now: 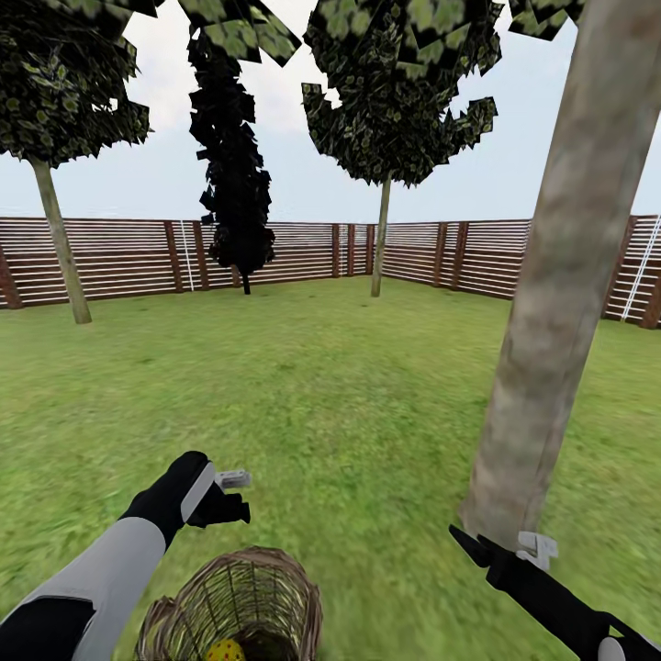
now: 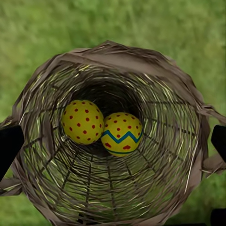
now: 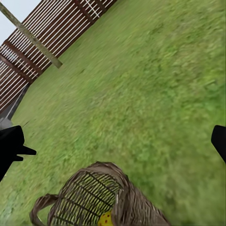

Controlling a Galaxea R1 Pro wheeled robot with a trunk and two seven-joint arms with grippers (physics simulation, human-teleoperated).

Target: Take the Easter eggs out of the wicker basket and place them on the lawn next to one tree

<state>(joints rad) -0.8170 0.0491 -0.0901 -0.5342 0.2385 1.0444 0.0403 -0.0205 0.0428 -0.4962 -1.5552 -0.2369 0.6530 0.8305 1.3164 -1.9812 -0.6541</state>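
The wicker basket [image 1: 240,601] stands on the lawn [image 1: 330,404] at the near edge of the head view. Two yellow Easter eggs lie at its bottom: one with red dots [image 2: 83,121] and one with a blue zigzag band [image 2: 121,133], touching each other. A dotted egg [image 1: 223,652] also peeks through the basket mouth in the head view. My left gripper [image 1: 237,496] hovers above the basket rim [image 2: 108,49], open and empty, looking down into it. My right gripper [image 1: 496,549] is open and empty, held at the foot of the thick grey-brown tree [image 1: 551,303], to the right of the basket [image 3: 94,197].
A brown slat fence [image 1: 294,252] closes the garden at the back. Two more leafy trees [image 1: 60,239] [image 1: 380,229] and a narrow, almost black tree [image 1: 234,184] stand near it. Open grass lies between the basket and the fence.
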